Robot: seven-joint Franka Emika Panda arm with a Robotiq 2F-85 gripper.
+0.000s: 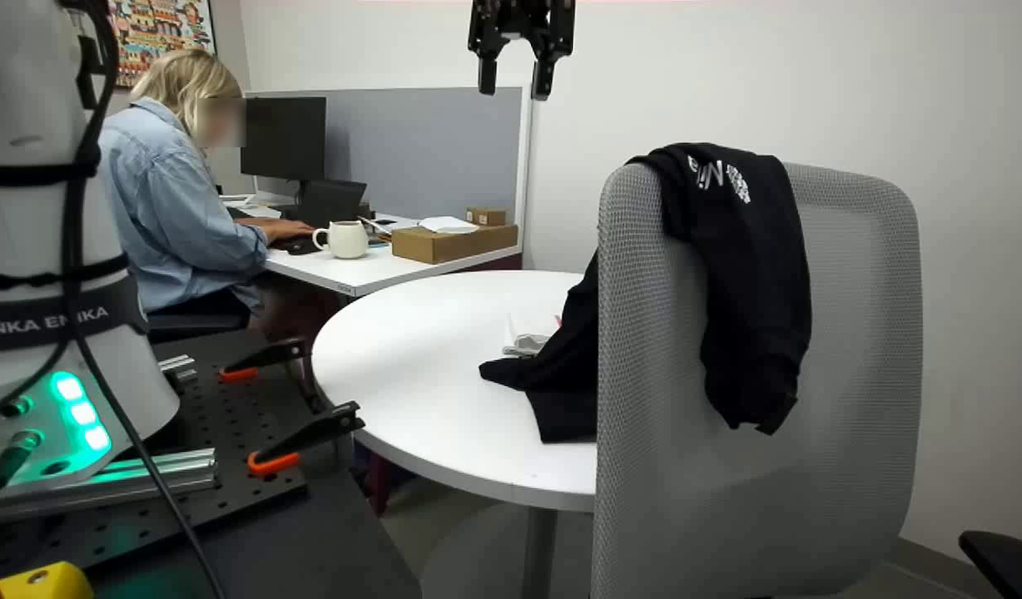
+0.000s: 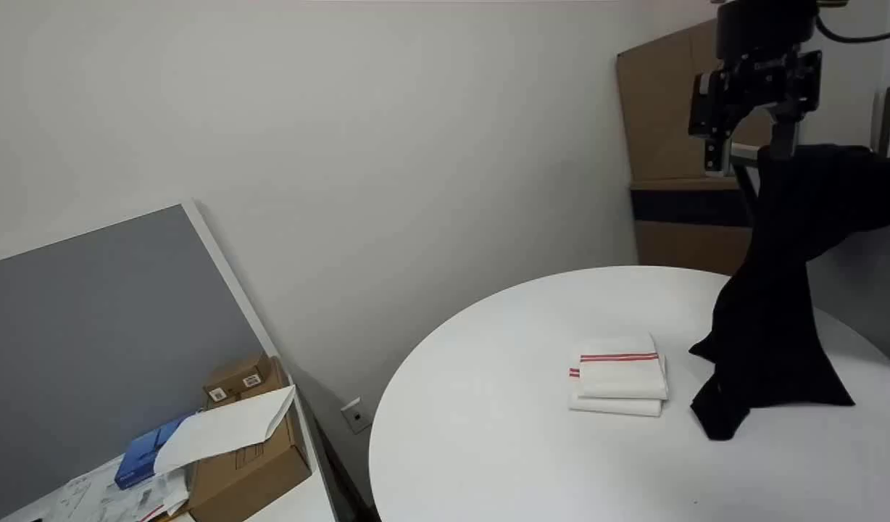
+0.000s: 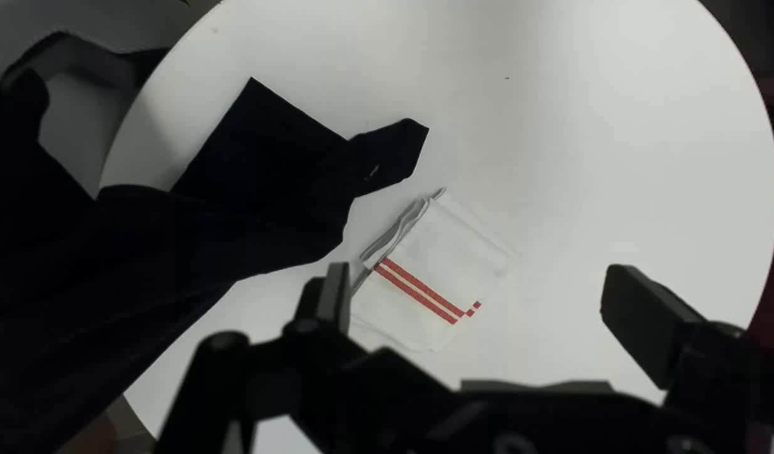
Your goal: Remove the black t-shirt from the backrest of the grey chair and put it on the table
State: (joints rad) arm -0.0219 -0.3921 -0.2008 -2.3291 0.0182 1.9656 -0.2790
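1. High over the worktop point(image 1: 428, 358) the fingers point(image 1: 487, 76) are held wide apart, with nothing caught between them; in an exterior view the black t-shirt point(image 1: 752, 283) is found at their four o'clock, lower down and apart from them.
2. And the shirt is draped over the backrest of the grey chair point(image 1: 860, 349): one length is hung down the outer face, the rest is let down the other side, its end spread on the worktop.
3. How will it be handled? Light, soft and limp, by all appearances; little slipping is expected, nothing fragile is feared, but the outer length could be snagged along the mesh.
4. The hold, then: best taken where the cloth is folded over the top edge, just short of twelve o'clock on the backrest. A good bunch should be pinched there and raised until the outer length is freed.
5. Now the look: plain black, creased, narrowed into a strip on the chair, with white print near the fold and a crumpled end at six o'clock.
6. In the wrist view the dark fabric is seen at ten o'clock from the fingers, and a folded white cloth point(image 3: 437, 252) with red stripes is set just beside its lower end, best left undisturbed.
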